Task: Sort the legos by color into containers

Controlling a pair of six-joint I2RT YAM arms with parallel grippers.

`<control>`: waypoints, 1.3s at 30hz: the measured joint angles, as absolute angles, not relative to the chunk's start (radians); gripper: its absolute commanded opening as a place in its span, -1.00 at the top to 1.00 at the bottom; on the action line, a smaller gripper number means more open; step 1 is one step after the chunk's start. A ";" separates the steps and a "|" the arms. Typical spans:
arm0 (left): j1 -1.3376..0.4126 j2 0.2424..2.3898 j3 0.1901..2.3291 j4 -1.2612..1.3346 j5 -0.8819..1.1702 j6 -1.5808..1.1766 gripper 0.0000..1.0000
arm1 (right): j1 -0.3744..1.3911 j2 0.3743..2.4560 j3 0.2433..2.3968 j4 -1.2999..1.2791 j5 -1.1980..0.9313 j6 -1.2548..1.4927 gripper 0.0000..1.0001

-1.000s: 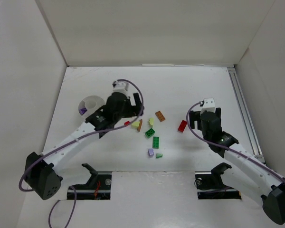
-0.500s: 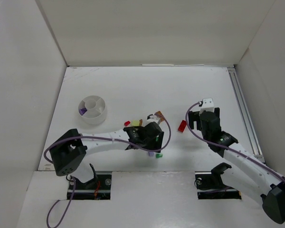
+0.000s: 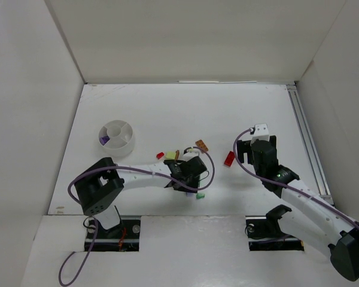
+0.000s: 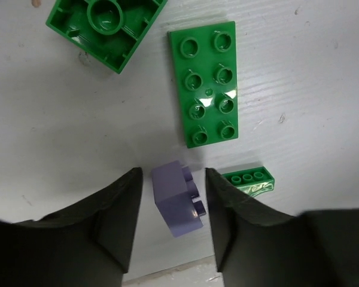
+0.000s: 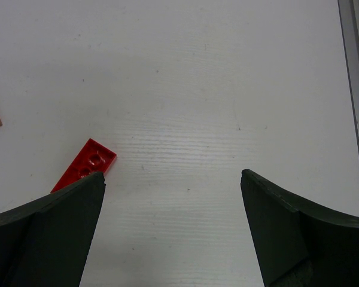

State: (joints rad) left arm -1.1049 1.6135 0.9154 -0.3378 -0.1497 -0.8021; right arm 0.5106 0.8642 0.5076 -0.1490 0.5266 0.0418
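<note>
My left gripper (image 3: 191, 171) hangs low over the cluster of legos at mid-table. In the left wrist view its jaws (image 4: 173, 173) straddle a purple brick (image 4: 176, 200) lying on its side, with a narrow gap still showing on each side, so it is open. A green eight-stud brick (image 4: 209, 84), an upturned green brick (image 4: 105, 27) and a small green brick (image 4: 248, 179) lie just beyond. The white round cup (image 3: 116, 150) at the left holds one purple brick (image 3: 104, 140). My right gripper (image 3: 255, 143) is wide open and empty, a red brick (image 5: 87, 166) by its left fingertip.
An orange-brown brick (image 3: 201, 145), a small red one (image 3: 160, 155) and a yellow one (image 3: 170, 155) lie behind the left gripper. White walls enclose the table, and a metal rail (image 3: 305, 137) runs along the right side.
The left arm came forward from just behind the brick cluster, dropped over the purple brick, and its jaws have narrowed round it. The right arm has not moved.
</note>
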 measured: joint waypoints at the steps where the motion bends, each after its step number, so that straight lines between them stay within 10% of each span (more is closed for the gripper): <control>1: -1.105 1.617 0.917 -0.337 -0.148 -0.804 0.34 | 0.511 0.864 0.508 -0.149 0.527 0.042 -0.99; 15: -1.071 1.570 0.953 -0.466 -0.266 -0.850 0.79 | 0.511 0.864 0.508 -0.149 0.527 0.042 -0.99; 30: -0.252 1.093 0.956 -0.305 -0.469 -0.685 0.68 | 0.511 0.942 0.508 -0.142 0.550 0.041 -0.99; 39: 0.098 1.224 1.013 -0.215 -0.365 -0.575 0.64 | 0.511 1.037 0.542 -0.130 0.548 0.023 -0.99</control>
State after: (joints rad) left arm 0.0982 1.2240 1.0130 -0.2146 -0.3653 -0.5755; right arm 0.5110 1.0367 0.5419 -0.1299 0.5484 0.0231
